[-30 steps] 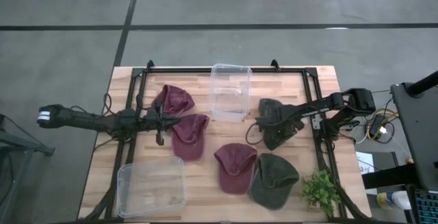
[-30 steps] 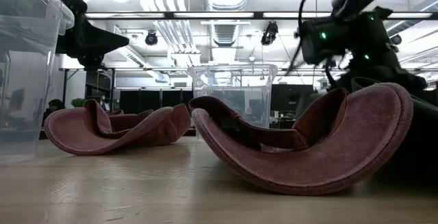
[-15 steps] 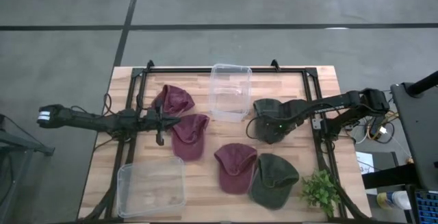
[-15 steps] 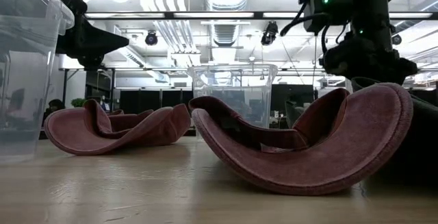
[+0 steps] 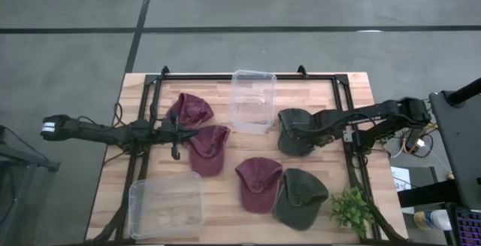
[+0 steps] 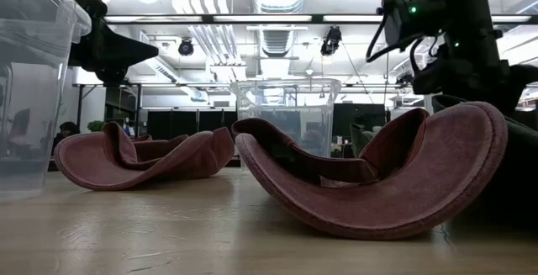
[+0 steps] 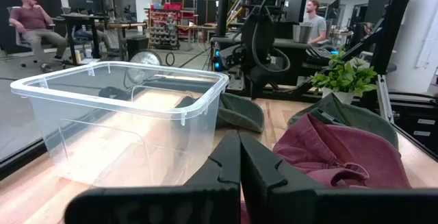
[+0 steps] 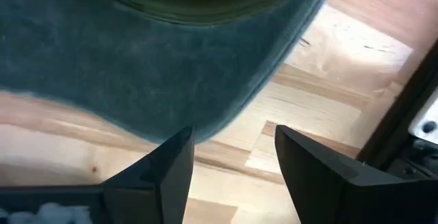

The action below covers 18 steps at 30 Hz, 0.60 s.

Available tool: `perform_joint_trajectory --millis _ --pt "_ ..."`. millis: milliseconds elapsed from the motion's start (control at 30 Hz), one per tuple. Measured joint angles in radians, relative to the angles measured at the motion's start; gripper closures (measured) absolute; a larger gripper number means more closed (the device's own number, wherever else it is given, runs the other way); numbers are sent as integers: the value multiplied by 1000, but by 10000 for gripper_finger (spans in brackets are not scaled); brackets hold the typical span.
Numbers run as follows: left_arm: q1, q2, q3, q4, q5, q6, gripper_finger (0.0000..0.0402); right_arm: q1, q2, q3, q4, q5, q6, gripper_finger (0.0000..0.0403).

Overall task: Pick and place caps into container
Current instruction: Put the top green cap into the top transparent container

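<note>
Three maroon caps (image 5: 194, 109), (image 5: 208, 150), (image 5: 258, 183) and two olive caps (image 5: 293, 137), (image 5: 301, 197) lie on the wooden table. My right gripper (image 8: 233, 159) is open and hovers over the far olive cap (image 8: 171, 66). That cap's brim edge (image 8: 226, 118) lies just beyond the fingertips, and bare table shows between them. My left gripper (image 7: 239, 162) is shut. It hovers at the left edge of the middle maroon cap (image 7: 335, 148), touching nothing that I can see. A clear container (image 5: 253, 101) stands at the far edge.
A second clear container (image 5: 167, 205) stands at the near left corner. A small green plant (image 5: 352, 208) is at the near right corner. A black frame (image 5: 346, 103) runs around the table. People sit in the room beyond (image 7: 34, 18).
My right gripper has risen and drawn back toward the table's right. The far olive cap beneath it now lies more bunched and slightly closer to the far container.
</note>
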Motion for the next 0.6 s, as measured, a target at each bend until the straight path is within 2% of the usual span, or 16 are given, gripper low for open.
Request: perform_joint_trajectory --millis 133,333,600 --pt "0 0 0 0 0 0 402 -2 13 -15 5 4 -8 202" --pt "0 0 0 0 0 0 402 -3 5 -35 54 75 -42 202" --pt "0 0 0 0 0 0 402 -8 3 -36 134 80 -37 202"
